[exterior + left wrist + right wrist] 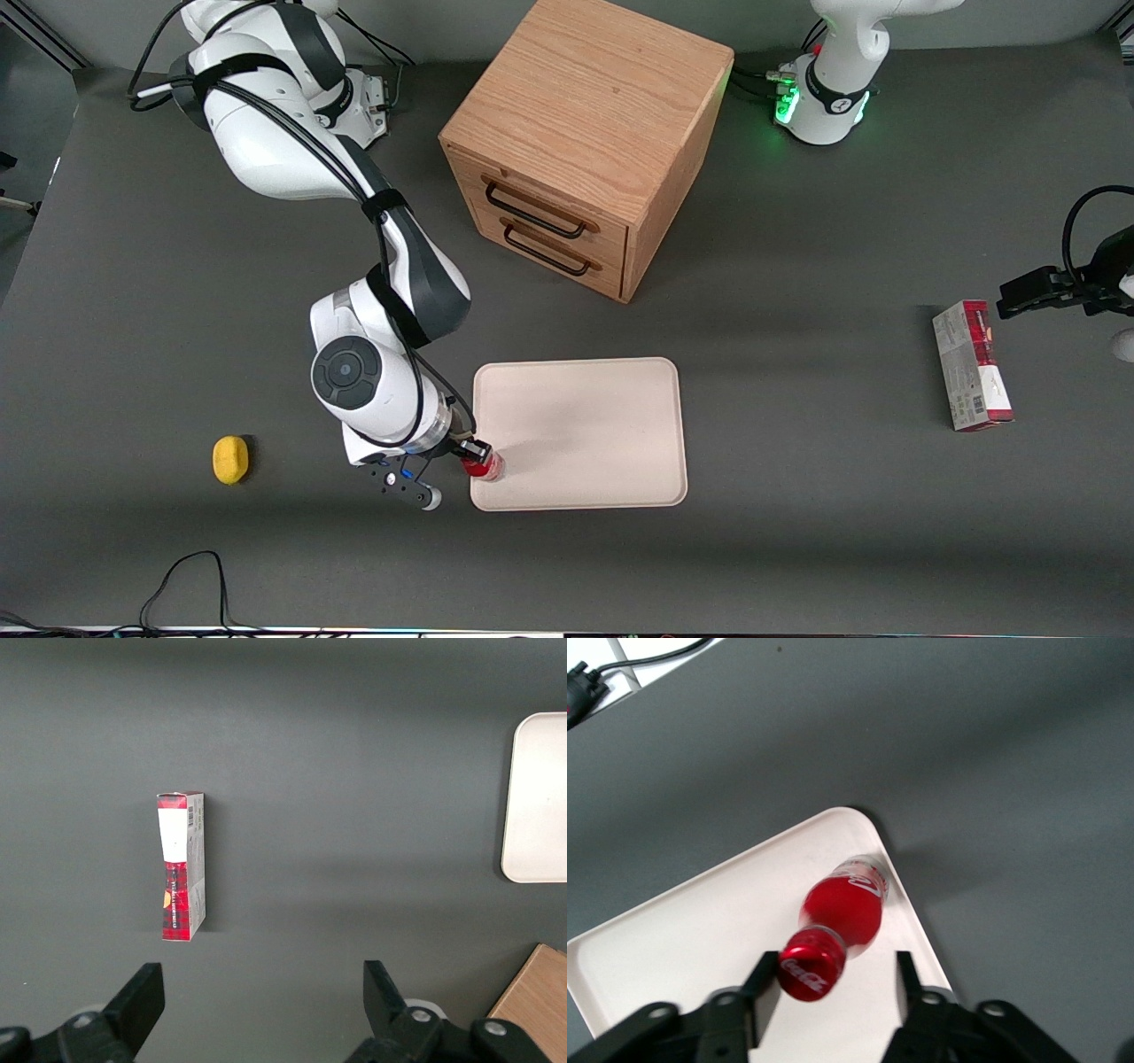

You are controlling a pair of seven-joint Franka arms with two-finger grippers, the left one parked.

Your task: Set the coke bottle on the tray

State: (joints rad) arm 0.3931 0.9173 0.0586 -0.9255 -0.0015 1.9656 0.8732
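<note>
A: Entry, gripper state. The wrist view on the working arm is showing the gripper [833, 979] with its jaws spread; the red cap of the coke bottle [843, 917] is sitting between the fingers [757, 988], one finger touching or nearly touching the cap and a gap showing to the other. Logging as released, not clenched.

B: The front view is not giving that. There the gripper [469, 454] is hanging over the tray [602, 416] at its corner nearest the camera on the working arm's end, and the arm's wrist is covering most of the fingers. Only a red patch of the coke bottle [485, 467] is showing under them.

A: Bottle position: standing inside the tray [682, 939], just within the rounded corner rim, directly below the jaws.

B: Counts. One bottle, one tray, one wooden cabinet [589, 142] with two drawers, each with a dark handle. One yellow object [230, 460] lying on the table [797, 549], well apart from the jaws.

A: One red-and-white carton [182, 865], lying toward the parked arm's end; the parked arm's wrist view is showing it whole, plus a cut-off edge of the tray [537, 797].

B: Hard to make out: the bottle's lettering in the front view; what the yellow object is.
</note>
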